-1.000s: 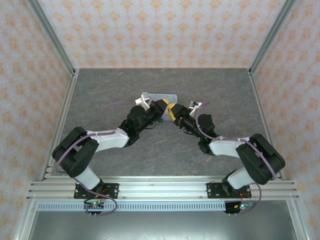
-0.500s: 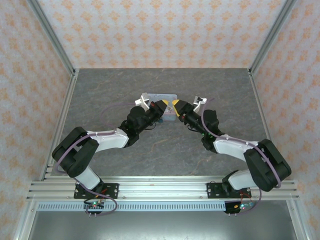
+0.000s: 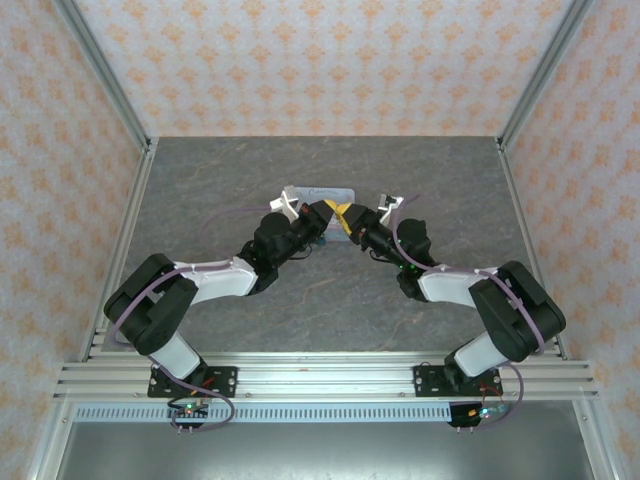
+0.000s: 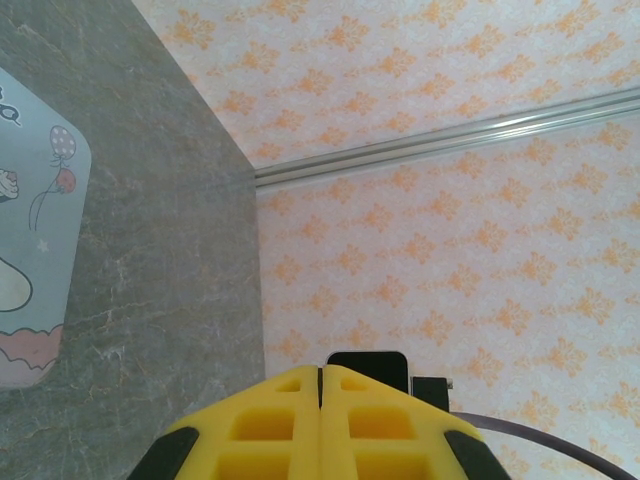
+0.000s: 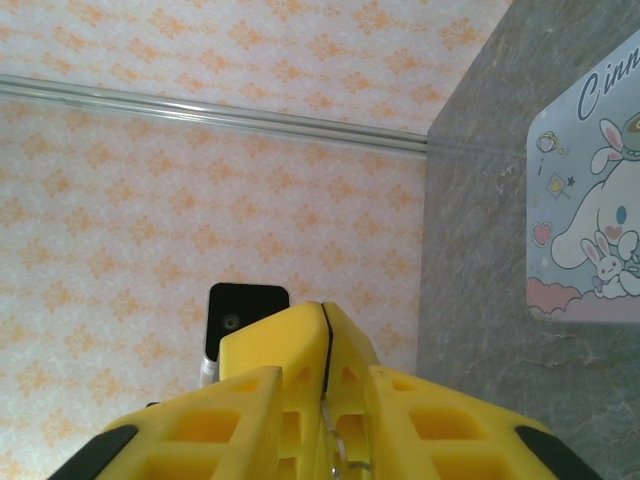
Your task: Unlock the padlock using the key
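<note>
Overhead view: the left end effector and right end effector meet tip to tip over the grey tabletop, right above a pale blue tin printed with a cartoon rabbit. Left wrist view: the yellow fingers are clenched, with a single thin seam between them and nothing discernible in the grip. Right wrist view: yellow fingers crowd the lower frame, and this end effector is partly open, though it cannot be told whether it is closing. Padlock and key cannot be made out, because the yellow fingers hide the spot where the tips meet.
</note>
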Controlling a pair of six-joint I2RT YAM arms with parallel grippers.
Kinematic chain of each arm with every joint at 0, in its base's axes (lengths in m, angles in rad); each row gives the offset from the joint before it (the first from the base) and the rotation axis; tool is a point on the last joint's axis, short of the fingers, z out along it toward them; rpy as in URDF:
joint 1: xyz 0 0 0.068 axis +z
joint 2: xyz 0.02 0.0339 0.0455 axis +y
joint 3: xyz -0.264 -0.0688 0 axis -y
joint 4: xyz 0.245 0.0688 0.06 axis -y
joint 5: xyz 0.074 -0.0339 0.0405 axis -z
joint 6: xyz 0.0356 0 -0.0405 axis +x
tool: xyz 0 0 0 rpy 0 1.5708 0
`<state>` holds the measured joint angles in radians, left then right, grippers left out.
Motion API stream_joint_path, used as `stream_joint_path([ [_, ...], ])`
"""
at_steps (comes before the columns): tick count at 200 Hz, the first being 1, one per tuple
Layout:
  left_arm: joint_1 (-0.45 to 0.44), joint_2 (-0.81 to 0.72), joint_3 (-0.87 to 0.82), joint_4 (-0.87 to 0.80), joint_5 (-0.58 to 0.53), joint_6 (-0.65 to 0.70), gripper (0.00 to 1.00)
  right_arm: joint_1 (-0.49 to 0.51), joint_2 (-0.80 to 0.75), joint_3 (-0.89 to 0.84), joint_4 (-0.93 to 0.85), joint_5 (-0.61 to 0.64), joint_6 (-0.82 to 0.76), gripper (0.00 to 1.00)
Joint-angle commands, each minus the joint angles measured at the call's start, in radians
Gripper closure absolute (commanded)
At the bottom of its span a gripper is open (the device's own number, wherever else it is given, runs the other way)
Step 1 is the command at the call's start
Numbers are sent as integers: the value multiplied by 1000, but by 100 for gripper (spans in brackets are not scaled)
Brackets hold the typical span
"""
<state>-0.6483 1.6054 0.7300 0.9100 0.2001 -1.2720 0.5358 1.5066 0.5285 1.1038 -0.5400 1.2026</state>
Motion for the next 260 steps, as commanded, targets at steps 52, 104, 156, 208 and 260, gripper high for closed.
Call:
stream_joint_path([
  [52,-11,-2,-1,42,-26,-10,100,20,2,-36,96,-11,20,74],
  [104,-11,-4,-2,45,-27,-10,100,23,4,-44,96,0,20,80],
  [156,-11,-11,-12,48,-26,-13,100,19,9,-51,83,42,20,98],
  [208,-15,-37,-49,53,-43,-24,100,11,13,-45,86,44,25,100],
  [260,-18,-47,-28,-26,-38,-13,99,11,20,-35,95,19,26,100],
])
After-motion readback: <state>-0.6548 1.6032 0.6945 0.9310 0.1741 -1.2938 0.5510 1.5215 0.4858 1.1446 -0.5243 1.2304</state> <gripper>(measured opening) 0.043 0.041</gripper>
